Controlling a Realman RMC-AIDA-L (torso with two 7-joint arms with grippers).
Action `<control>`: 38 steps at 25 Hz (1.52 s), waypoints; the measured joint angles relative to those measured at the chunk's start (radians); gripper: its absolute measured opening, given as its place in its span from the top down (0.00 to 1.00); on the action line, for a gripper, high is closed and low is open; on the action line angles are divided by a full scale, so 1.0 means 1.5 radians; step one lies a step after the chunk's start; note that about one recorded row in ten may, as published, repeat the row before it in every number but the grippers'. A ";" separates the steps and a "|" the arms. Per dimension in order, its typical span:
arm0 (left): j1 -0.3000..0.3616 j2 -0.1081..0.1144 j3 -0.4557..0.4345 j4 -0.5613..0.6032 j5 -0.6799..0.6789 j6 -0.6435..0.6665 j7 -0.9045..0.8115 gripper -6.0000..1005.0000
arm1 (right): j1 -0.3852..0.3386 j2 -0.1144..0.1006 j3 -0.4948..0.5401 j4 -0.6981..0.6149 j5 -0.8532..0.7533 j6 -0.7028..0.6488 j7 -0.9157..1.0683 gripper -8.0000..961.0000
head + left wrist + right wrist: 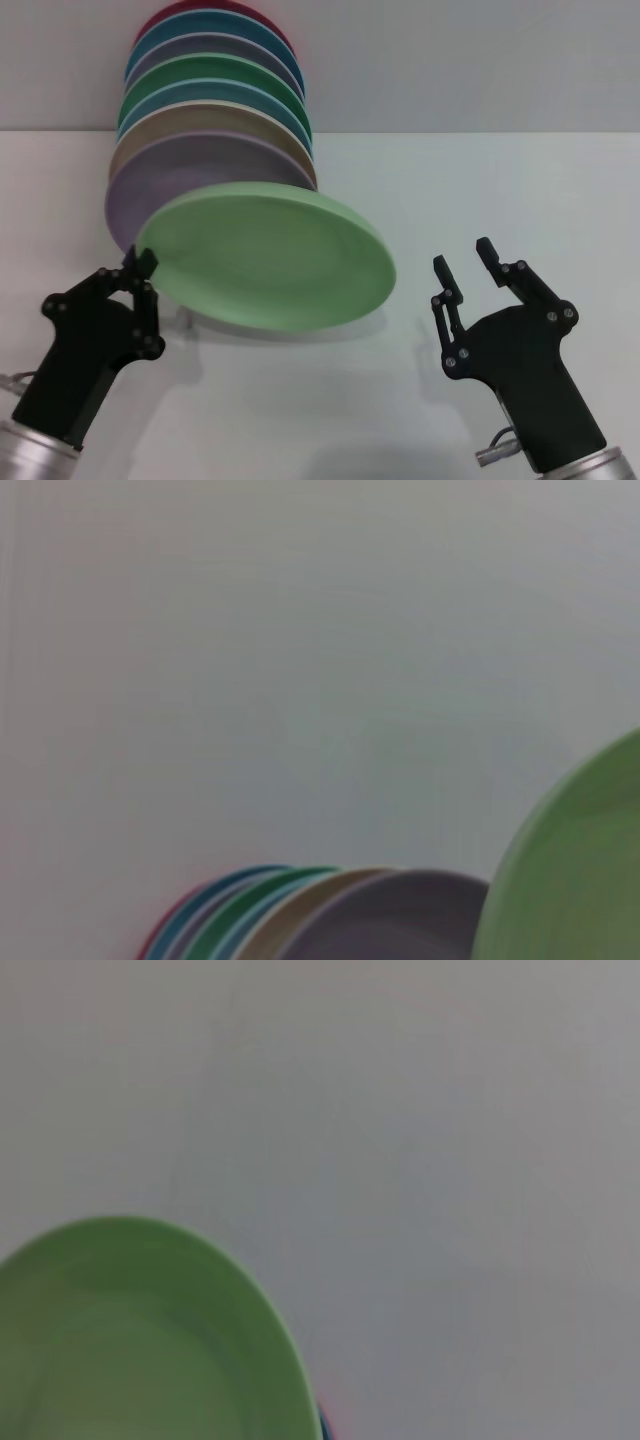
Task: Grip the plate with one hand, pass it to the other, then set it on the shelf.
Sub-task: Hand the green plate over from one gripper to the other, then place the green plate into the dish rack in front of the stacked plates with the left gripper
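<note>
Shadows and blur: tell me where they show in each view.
Head view: sharp; the plate, held at its rim by the left tool, throws a soft shadow onto the table; the open right tool casts a faint one. Left wrist view: plate and stack of plates blurred. Right wrist view: plate soft-edged.

White table (500, 190) bears a leaning row of coloured plates (215, 110)

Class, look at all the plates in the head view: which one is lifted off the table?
The large round pale mint-green plate, held at its rim by the left pincer and tilted. The other coloured plates stand stacked behind it.
</note>
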 joint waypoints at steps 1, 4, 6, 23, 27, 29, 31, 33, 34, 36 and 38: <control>0.004 0.000 0.000 0.000 0.000 0.008 -0.002 0.97 | 0.000 0.000 -0.004 0.000 0.000 -0.001 0.000 0.64; 0.015 0.000 -0.007 0.002 0.000 0.040 -0.006 0.97 | 0.001 0.000 -0.019 0.000 0.000 -0.001 0.001 0.63; 0.019 0.001 -0.019 0.005 0.000 0.059 -0.007 0.97 | 0.004 0.000 -0.027 0.000 0.001 -0.002 0.001 0.63; -0.026 -0.001 -0.103 0.051 0.001 0.084 -0.001 0.97 | 0.013 0.003 -0.024 -0.020 0.003 0.007 0.003 0.63; -0.040 -0.002 -0.109 0.065 0.000 0.060 0.000 0.97 | 0.014 0.004 -0.022 -0.023 0.003 0.007 0.004 0.63; -0.045 -0.003 -0.111 0.069 0.000 0.048 0.000 0.97 | 0.015 0.004 -0.021 -0.024 0.004 0.008 0.004 0.63; -0.045 -0.003 -0.111 0.070 0.001 0.040 0.000 0.97 | 0.016 0.004 -0.020 -0.025 0.008 0.008 0.004 0.63; -0.044 -0.003 -0.109 0.070 0.002 0.033 0.000 0.97 | 0.020 0.004 -0.020 -0.026 0.016 0.008 0.004 0.63; -0.043 -0.003 -0.108 0.070 0.003 0.027 0.000 0.97 | 0.022 0.004 -0.020 -0.026 0.023 0.008 0.004 0.63; -0.042 -0.003 -0.106 0.070 0.003 0.015 0.001 0.97 | 0.026 0.004 -0.020 -0.027 0.029 0.008 0.004 0.63; -0.041 -0.004 -0.106 0.070 0.004 -0.003 0.001 0.97 | 0.029 0.004 -0.020 -0.029 0.031 0.008 0.004 0.63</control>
